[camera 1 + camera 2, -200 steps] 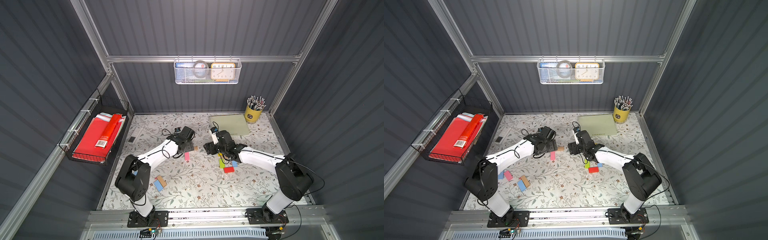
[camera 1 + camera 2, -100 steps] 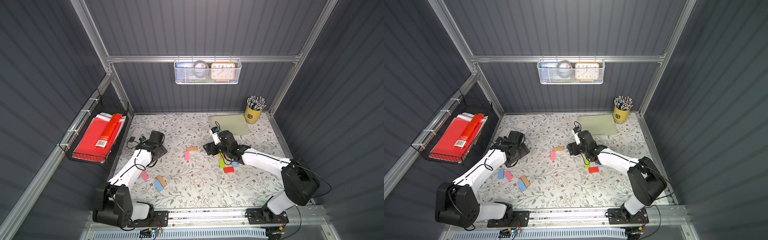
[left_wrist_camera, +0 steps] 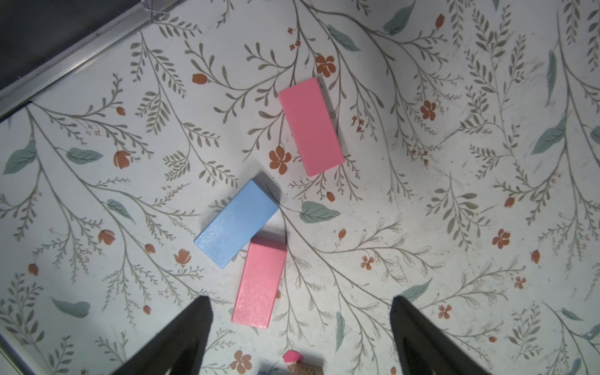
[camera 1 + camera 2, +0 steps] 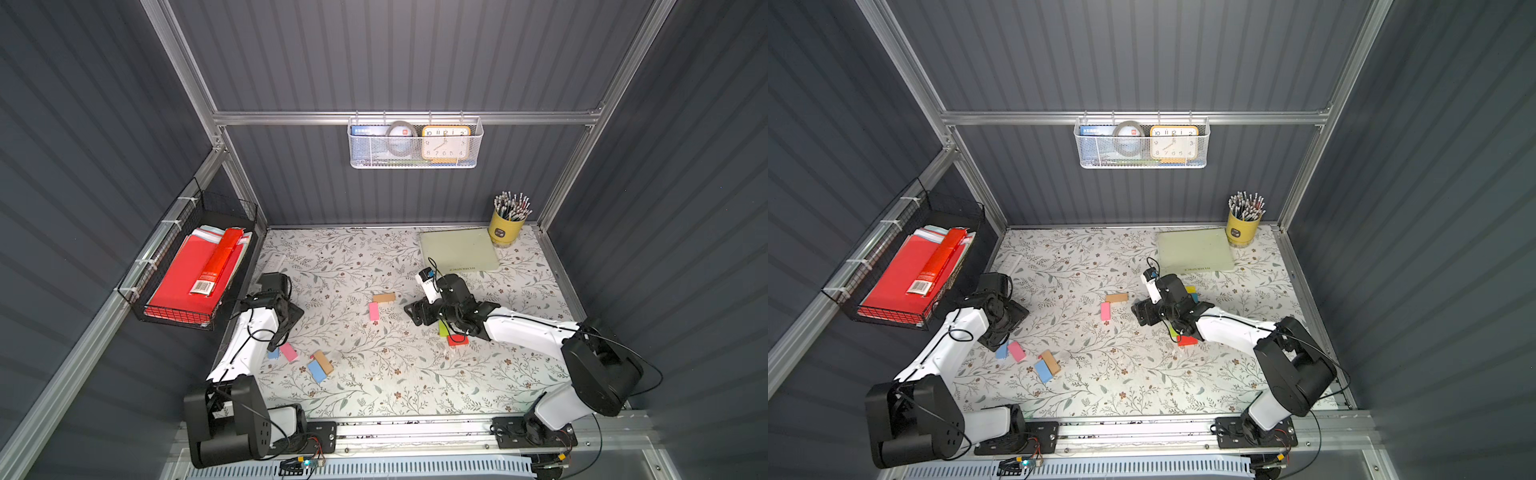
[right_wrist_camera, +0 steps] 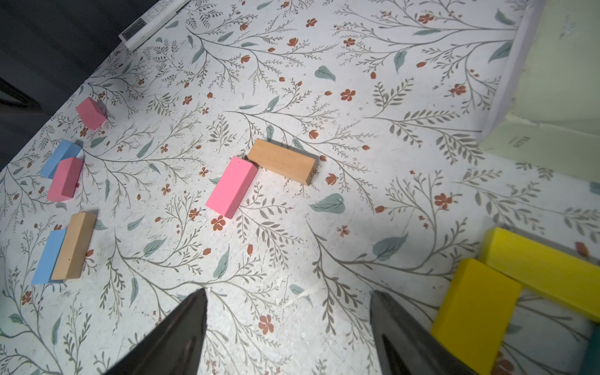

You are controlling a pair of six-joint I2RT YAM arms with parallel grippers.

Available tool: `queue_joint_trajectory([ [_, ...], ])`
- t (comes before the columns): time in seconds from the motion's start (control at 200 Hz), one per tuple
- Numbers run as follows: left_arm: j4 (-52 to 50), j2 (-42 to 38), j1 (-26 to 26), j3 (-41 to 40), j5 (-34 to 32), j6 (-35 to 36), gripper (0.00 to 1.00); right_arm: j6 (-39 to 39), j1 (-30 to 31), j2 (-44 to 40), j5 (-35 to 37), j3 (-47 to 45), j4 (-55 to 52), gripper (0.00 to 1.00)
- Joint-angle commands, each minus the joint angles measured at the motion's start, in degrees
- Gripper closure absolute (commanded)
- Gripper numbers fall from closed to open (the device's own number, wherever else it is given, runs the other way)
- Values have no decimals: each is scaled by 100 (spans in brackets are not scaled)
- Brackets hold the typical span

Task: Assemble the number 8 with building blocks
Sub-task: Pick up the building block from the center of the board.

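Two grippers, jaws spread, empty: left gripper (image 3: 300, 302) hovers over a blue block (image 3: 237, 224) and two pink blocks (image 3: 259, 282) — at centre, a third pink block (image 4: 373, 311) apparently touches a tan block (image 4: 384, 297) — right gripper (image 5: 289, 293) beside yellow blocks (image 5: 477, 311).

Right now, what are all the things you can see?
pink blocks: three, pink, one mid-table, two by left arm
tan blocks: two, plain wood, one mid-table, one beside a blue
blue blocks: at least two, blue, by left arm
yellow blocks: two, yellow, by right arm
green block: one, green, partly under right arm
red block: one, red, beside the green
long box: one, red, black wire basket
clock: one, orange, white mesh basket
cup: one, yellow, back corner
mat: one, pale green, beside cup
left arm: one, white, jaws open above pink and blue blocks
right arm: one, white, jaws open
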Motion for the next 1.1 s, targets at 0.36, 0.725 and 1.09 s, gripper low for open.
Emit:
queue_joint_trajectory([
  [0.36,121,456,42,-631,478,-369,36,-326,-19,-175,-34,-280,317,17],
  [0.725,301,695,42,-763,377,-334,41,-371,-71,-237,-33,-367,288,17],
  [1.09,174,677,42,-711,174,-387,41,-405,-96,-233,-32,-396,286,17],
])
